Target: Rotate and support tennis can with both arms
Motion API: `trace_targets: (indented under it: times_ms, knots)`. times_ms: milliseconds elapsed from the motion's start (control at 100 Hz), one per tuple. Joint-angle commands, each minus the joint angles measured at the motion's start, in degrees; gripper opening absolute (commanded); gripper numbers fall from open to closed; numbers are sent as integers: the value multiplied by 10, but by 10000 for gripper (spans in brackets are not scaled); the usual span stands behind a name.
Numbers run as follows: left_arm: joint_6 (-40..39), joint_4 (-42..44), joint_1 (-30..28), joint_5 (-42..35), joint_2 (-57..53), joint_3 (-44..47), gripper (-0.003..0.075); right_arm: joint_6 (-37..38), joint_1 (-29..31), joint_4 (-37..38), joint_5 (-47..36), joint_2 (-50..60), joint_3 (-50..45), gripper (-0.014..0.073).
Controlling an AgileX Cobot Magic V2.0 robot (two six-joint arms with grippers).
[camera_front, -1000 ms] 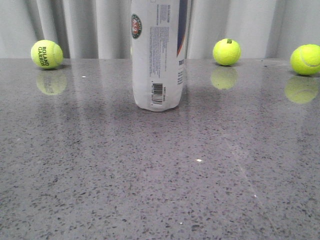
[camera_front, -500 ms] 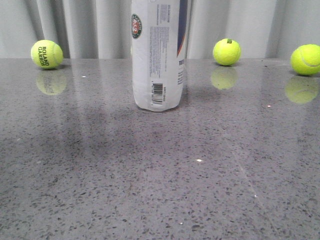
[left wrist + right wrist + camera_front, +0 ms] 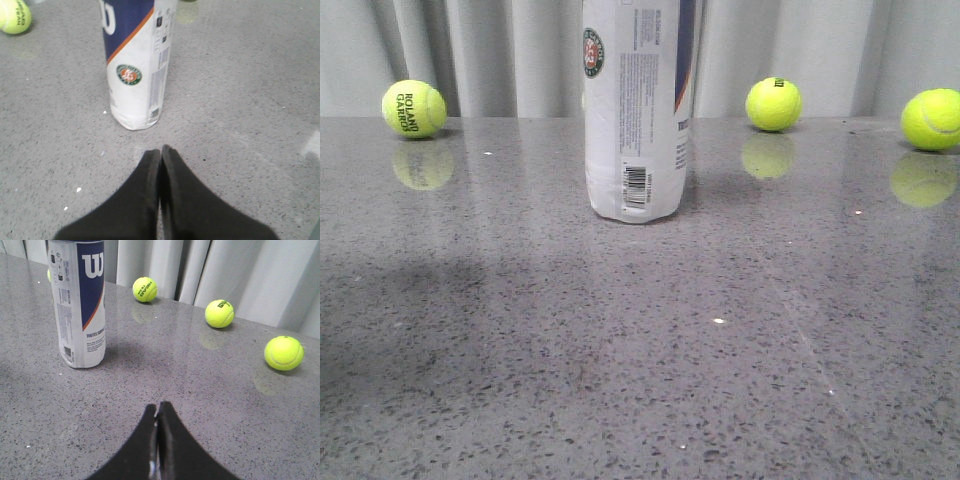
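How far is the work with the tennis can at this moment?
Nothing looks done. The tennis can stands upright on the table, untouched. In hand: the left gripper and right gripper, both shut, point toward it, apart from it. Left: opening, gripping, rotating and supporting.

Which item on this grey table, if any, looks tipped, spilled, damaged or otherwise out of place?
Nothing stands out. The tall white and navy tennis can stands upright and shows no damage on the speckled grey table. The yellow-green tennis balls lie loose near the back edge, and nothing is spilled.
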State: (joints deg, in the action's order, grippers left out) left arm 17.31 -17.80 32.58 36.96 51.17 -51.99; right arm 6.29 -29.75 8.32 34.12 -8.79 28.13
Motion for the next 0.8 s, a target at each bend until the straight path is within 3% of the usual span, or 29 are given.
trace_targets:
  times_ms: [0,360,490,710,790]
  knots:
    - [-7,-8,1,-91,-33,32,-20,0,3,11,-42,-7,13,-68]
    - [0,14,1,-323,-150,212,-20,0,3,11,-42,-7,13,-68]
    - [0,50,-24,-393,-183,261,-20,0,3,11,-42,-7,13,-68]
    - [-2,64,-96,-423,-225,314,-20,0,3,11,-42,-7,13,-68]
    - [-37,96,-127,-426,-249,331,-20,0,3,11,-42,-7,13,-68]
